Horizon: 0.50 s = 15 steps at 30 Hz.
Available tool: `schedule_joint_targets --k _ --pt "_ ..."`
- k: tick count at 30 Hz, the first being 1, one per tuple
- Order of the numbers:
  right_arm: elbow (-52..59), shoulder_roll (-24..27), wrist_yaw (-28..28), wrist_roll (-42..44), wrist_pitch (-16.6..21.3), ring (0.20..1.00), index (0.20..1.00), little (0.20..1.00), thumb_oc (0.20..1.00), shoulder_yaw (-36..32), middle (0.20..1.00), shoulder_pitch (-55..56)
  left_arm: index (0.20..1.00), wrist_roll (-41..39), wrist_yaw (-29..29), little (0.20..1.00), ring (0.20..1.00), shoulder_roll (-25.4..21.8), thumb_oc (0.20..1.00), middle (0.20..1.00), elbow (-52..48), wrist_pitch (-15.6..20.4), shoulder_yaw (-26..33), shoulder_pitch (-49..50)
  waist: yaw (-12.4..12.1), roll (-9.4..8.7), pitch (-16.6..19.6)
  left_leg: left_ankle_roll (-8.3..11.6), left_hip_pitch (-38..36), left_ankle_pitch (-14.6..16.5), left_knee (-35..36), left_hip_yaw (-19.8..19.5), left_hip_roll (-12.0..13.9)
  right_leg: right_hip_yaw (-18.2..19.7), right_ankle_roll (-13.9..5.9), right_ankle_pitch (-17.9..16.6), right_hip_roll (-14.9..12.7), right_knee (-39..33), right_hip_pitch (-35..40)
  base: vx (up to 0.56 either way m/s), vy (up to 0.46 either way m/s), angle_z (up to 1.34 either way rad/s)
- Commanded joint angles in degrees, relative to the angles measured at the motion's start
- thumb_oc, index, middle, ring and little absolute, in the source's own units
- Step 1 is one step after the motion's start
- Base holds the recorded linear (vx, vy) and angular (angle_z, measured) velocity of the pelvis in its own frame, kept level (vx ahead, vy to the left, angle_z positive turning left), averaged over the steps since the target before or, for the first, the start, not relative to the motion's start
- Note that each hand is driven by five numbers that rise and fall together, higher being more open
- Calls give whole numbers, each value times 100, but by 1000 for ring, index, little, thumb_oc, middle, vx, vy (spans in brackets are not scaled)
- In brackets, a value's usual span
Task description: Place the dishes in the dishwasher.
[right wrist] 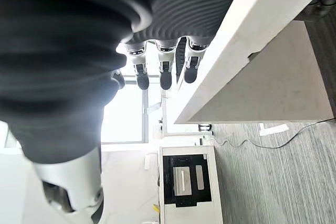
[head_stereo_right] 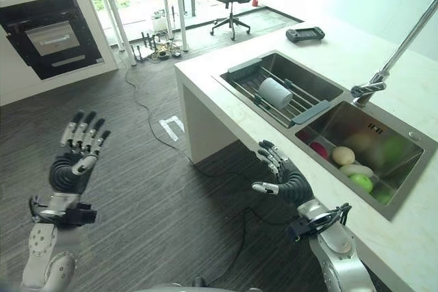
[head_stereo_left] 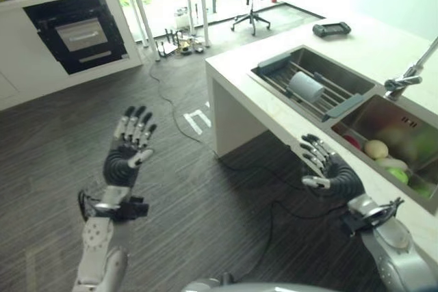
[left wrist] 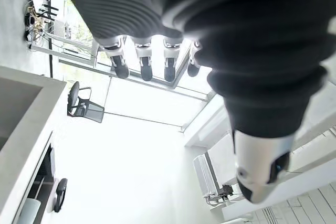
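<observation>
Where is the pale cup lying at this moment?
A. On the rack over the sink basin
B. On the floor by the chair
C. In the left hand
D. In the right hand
A: the cup lies on its side on the rack across the sink basin, while the left hand and right hand are open and hold nothing.

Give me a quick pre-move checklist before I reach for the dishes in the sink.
1. Left hand free: ok, fingers straight, raised over the floor.
2. Right hand free: ok, fingers relaxed, beside the counter edge.
3. Dishes located: ok, a pale cup lies on the rack over the left basin; round items sit in the right basin.
4. Faucet clear of reach: cannot tell.
5. Dishwasher open: not ok, its front looks closed, across the floor.
</observation>
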State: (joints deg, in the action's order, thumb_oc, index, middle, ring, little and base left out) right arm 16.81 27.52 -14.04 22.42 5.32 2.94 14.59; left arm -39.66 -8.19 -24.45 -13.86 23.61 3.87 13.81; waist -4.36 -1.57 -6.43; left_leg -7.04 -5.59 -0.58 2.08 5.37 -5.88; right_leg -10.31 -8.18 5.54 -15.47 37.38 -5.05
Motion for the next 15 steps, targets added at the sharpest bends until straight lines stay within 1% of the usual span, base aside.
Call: schedule_joint_targets --k 1,3,4,5,6,7,8,10,11,12,15 --pt "66 170 52 -40 207 1000 1000 1000 1000 -108 1000 -212 1000 85 145 1000 1000 -139 1000 1000 -491 365 211 -42 21 -28 -23 484 210 -180 292 -543 235 -357 178 -683 820 -1620 728 152 12 -28" --pt "-14 232 95 39 251 1000 1000 1000 1000 -166 1000 -255 1000 12 106 1000 1000 -132 1000 1000 -423 386 183 -140 121 -96 -135 541 84 -124 292 -599 209 -500 206 -601 1131 -2433 675 168 -38 -12" --pt "-91 287 151 113 295 1000 1000 1000 1000 -186 1000 -300 1000 32 123 1000 1000 -127 1000 1000 -396 423 103 -189 186 -124 -180 574 4 -57 292 -579 199 -524 219 -645 1266 -2873 604 195 -67 -10" --pt "-120 309 223 158 303 1000 1000 1000 1000 -199 1000 -350 1000 48 144 1000 1000 -113 1000 1000 -382 440 31 -217 233 -149 -207 588 -88 26 292 -528 182 -655 211 -797 1303 -3152 524 248 -103 5" --pt "-103 290 207 261 317 1000 1000 1000 1000 -214 1000 -368 1000 58 155 1000 1000 -67 1000 1000 -410 462 0 -188 260 -177 -227 609 -251 158 292 -326 178 -1078 98 -1120 1169 -3253 377 280 -126 3" --pt "-69 253 221 320 331 1000 1000 1000 1000 -234 1000 -322 1000 88 167 1000 1000 -28 1000 1000 -453 461 -4 -135 288 -156 -224 627 -344 226 292 -171 223 -1261 78 -1168 1076 -3245 355 281 -148 -8" --pt "-60 212 273 308 353 1000 1000 1000 1000 -252 1000 -279 1000 81 163 1000 1000 -23 1000 1000 -481 412 -27 -144 338 -156 -187 638 -374 262 292 -110 254 -1192 117 -1100 1130 -3311 394 237 -135 -27" --pt "-29 179 343 285 358 1000 1000 1000 1000 -305 1000 -182 1000 1 59 1000 1000 -33 1000 1000 -476 357 -47 -144 400 -163 -115 635 -417 295 292 -87 248 -1078 141 -1075 1202 -3426 482 219 -117 3" --pt "-32 178 353 285 368 1000 1000 1000 1000 -340 1000 -149 1000 -31 -6 1000 1000 -34 1000 1000 -475 344 -58 -139 425 -146 -57 663 -458 304 292 -14 276 -1075 190 -983 1240 -3539 614 263 -130 32" --pt "-40 173 378 286 392 1000 1000 1000 1000 -359 1000 -132 1000 -40 -37 1000 1000 -36 1000 1000 -470 340 -94 -162 467 -119 -7 681 -510 317 292 47 301 -953 260 -875 1304 -3647 750 256 -129 17" --pt "-28 196 371 244 440 1000 1000 1000 1000 -422 1000 -116 1000 -219 -72 1000 1000 -16 1000 1000 -438 343 -97 -163 527 -71 41 741 -663 330 280 148 282 -787 333 -790 1380 -3802 933 177 -85 -6"
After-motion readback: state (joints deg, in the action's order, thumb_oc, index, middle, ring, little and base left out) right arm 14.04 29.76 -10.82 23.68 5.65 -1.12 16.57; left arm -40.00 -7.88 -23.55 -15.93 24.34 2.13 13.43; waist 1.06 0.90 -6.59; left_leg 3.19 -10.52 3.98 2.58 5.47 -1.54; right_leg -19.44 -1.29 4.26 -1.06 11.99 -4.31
